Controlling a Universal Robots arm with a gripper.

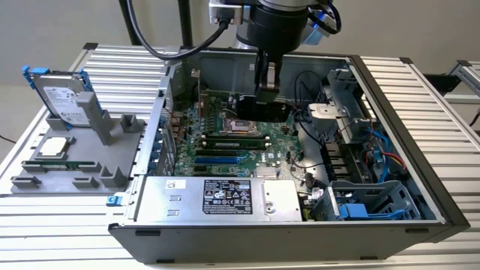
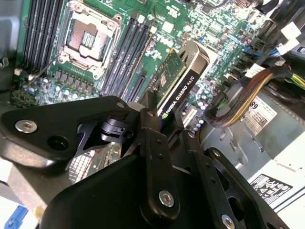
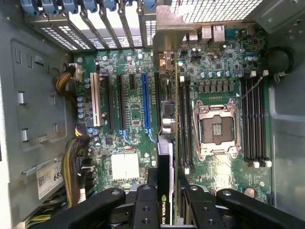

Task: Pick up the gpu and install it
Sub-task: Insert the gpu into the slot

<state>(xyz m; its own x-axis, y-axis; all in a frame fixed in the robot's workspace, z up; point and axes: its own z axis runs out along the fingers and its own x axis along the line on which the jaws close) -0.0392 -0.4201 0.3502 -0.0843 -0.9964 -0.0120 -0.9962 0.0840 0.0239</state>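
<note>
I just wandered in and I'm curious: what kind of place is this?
Probably a robotics test bench for computer assembly: an open computer case sits on a slatted metal table, spare parts stand in a grey holder, and the gripper holds the gpu.

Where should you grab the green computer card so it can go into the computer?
Grab the gpu by its top edge, coming from above, probably as the tool holds it now. The card stands on edge over the motherboard, so its lower connector edge stays free for a slot.
</note>
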